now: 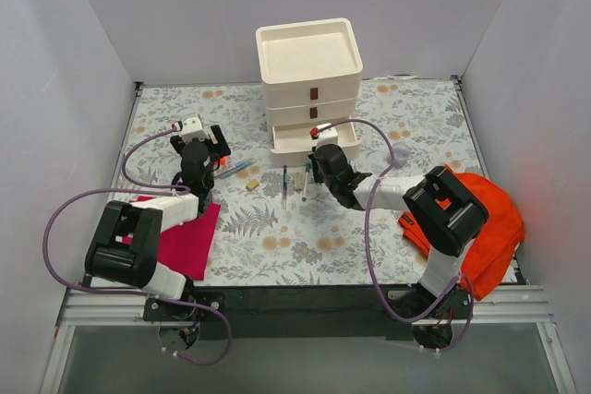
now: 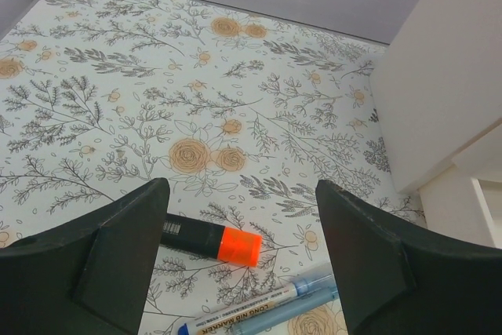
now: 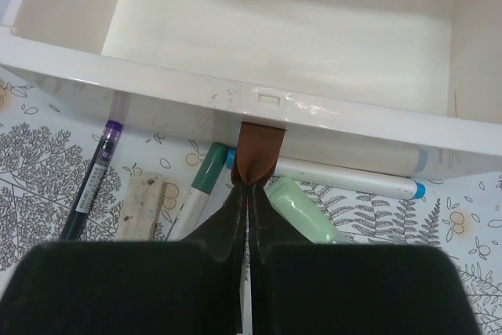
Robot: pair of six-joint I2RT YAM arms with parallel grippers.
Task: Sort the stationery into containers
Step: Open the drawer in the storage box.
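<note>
The cream stacked drawers (image 1: pixel 309 80) stand at the back centre, with the bottom drawer (image 3: pixel 157 84) pulled out and empty inside. My right gripper (image 3: pixel 249 190) is shut on its brown handle (image 3: pixel 259 151). Under the drawer front lie a purple-capped dark pen (image 3: pixel 94 182), a tan block (image 3: pixel 143 205), a teal-capped pen (image 3: pixel 202 186), a white marker (image 3: pixel 345 182) and a pale green piece (image 3: pixel 302 209). My left gripper (image 2: pixel 243 256) is open, held well up near an orange-capped dark marker (image 2: pixel 212 239) and two blue pens (image 2: pixel 267 307).
A magenta cloth (image 1: pixel 189 237) lies under the left arm at the front left. An orange cloth (image 1: pixel 480 219) lies at the right by the right arm. A small clear cup (image 1: pixel 401 152) stands right of the drawers. Grey walls enclose the table.
</note>
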